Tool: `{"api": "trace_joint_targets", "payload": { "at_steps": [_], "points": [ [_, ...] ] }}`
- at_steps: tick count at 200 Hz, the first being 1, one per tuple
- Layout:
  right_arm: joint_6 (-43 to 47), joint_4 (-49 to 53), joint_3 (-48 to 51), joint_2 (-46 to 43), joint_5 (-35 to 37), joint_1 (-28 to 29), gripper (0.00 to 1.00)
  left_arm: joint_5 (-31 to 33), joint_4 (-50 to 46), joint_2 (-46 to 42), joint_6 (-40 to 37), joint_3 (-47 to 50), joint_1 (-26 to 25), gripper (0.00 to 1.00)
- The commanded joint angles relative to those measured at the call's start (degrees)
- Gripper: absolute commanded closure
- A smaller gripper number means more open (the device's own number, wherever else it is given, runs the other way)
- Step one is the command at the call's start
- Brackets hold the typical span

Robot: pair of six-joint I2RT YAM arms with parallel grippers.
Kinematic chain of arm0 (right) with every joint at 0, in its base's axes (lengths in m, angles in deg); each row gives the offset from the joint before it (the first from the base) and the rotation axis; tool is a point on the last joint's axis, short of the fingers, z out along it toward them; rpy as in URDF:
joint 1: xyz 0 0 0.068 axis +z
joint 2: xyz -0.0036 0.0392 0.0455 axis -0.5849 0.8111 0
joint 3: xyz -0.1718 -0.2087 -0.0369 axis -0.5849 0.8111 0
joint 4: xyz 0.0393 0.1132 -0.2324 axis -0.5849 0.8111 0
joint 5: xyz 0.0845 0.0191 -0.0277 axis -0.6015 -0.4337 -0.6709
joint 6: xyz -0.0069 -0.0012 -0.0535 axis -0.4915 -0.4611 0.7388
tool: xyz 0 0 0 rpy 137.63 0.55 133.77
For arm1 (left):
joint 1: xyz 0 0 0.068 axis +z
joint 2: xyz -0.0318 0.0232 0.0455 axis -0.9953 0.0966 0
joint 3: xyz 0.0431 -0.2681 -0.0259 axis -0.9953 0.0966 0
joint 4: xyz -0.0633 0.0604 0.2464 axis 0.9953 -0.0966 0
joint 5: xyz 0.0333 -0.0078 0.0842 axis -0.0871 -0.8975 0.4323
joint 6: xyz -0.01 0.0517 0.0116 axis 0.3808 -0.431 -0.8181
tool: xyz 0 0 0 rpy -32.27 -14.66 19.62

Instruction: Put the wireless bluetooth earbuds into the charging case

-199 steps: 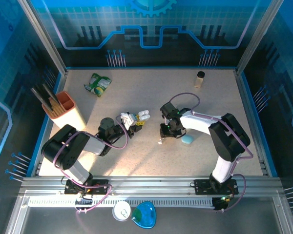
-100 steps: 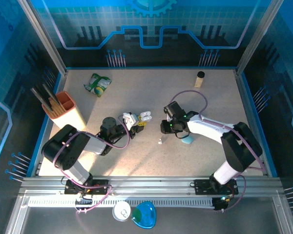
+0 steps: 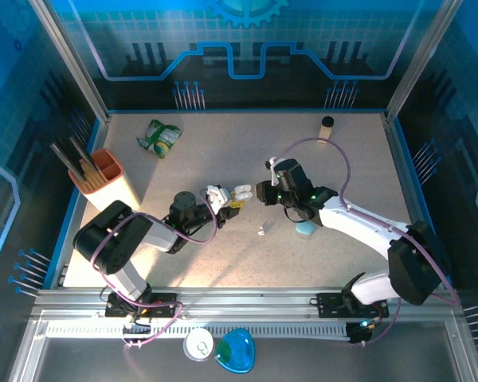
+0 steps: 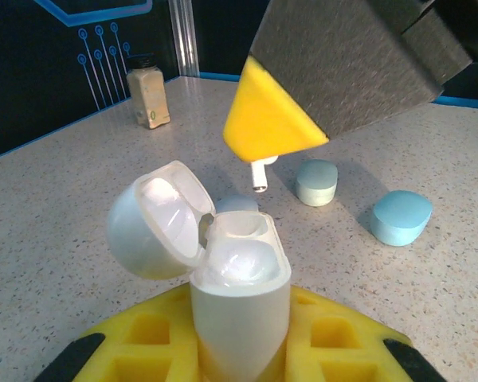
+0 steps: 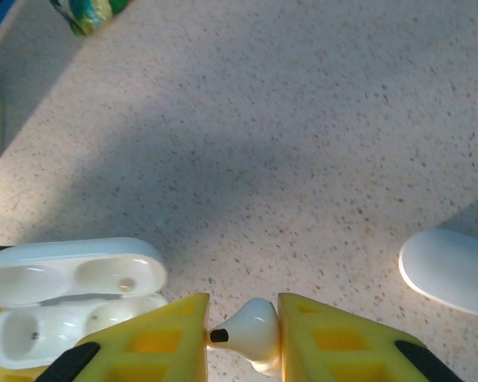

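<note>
Earbud (image 5: 251,325), tiny, light and probably slick, sits pinched by its bulb in the right gripper (image 3: 263,193), just beside the open charging case (image 4: 239,270). The left gripper (image 4: 240,358) is clamped on the case's base. Squeezed harder, the earbud could squirt free.

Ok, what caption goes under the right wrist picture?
Right end effector pinching a white earbud near the open white case.

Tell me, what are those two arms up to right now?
Left gripper shut on open white charging case. Right gripper pinching white earbud, beside case, not yet in. Teal case lies beyond, right gripper between.
</note>
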State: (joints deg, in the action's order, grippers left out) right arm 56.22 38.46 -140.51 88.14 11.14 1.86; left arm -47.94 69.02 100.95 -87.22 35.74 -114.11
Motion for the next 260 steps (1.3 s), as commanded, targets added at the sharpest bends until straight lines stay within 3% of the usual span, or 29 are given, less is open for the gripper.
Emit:
{"api": "trace_joint_targets", "payload": {
  "at_steps": [1, 163, 260],
  "points": [
    [1.82, -3.63, 0.9, -1.21, 1.82, 1.77, 0.73, 0.83, 1.84, 0.47, -0.34, -0.66, -0.38, 1.0],
    [4.04, -4.32, -1.11, 5.05, 0.61, 4.35, 0.73, 0.39, 4.25, 1.17, 1.72, -0.42, -0.35, 1.0],
    [0.75, -7.24, 4.1, -4.43, -4.72, 0.56, 0.45, 0.53, 5.21, 1.87, 2.45, -0.59, -0.39, 1.0]
  ]
}}
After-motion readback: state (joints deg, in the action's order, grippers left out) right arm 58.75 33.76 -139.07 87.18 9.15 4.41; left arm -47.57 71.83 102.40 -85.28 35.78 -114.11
